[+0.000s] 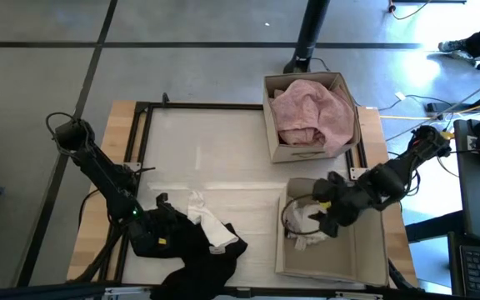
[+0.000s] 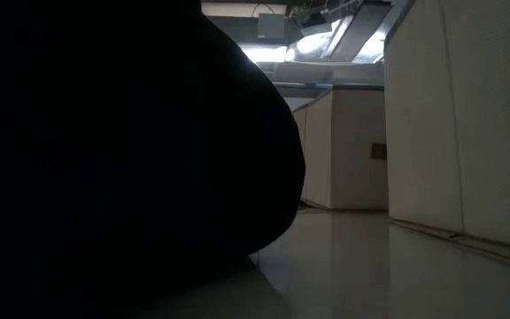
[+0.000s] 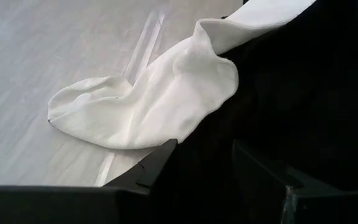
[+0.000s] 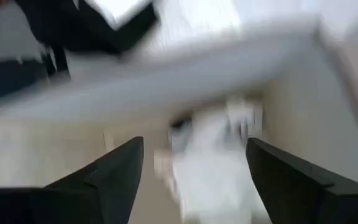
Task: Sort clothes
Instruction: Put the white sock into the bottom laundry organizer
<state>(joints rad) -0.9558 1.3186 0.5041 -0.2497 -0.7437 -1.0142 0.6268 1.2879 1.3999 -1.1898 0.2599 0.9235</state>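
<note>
A black garment point(image 1: 192, 250) lies at the table's near edge, and small white pieces point(image 1: 207, 221) rest on its far side. One white piece point(image 3: 148, 106) lies partly on the table and partly on the black cloth. My left gripper point(image 1: 152, 221) is at the garment's left end, with black cloth point(image 3: 204, 168) between its fingers. My right gripper point(image 1: 327, 212) is open and empty above the near cardboard box point(image 1: 365, 250), which holds white and black pieces point(image 1: 307, 223). A pale pink garment point(image 1: 311, 112) fills the far box point(image 1: 286, 152). My left gripper has a bunched part of the black garment's left end point(image 3: 204, 155) between its two fingers point(image 3: 157, 165). It comes slanting down from the table's left. The garment lies on the table; one layer or several, I cannot tell.
In the low view the black cloth point(image 2: 122, 151) blocks the left half of the picture. The two boxes stand along the table's right side, and their walls show in the low view point(image 2: 467, 115). A black frame point(image 1: 207, 106) runs around the table top.
</note>
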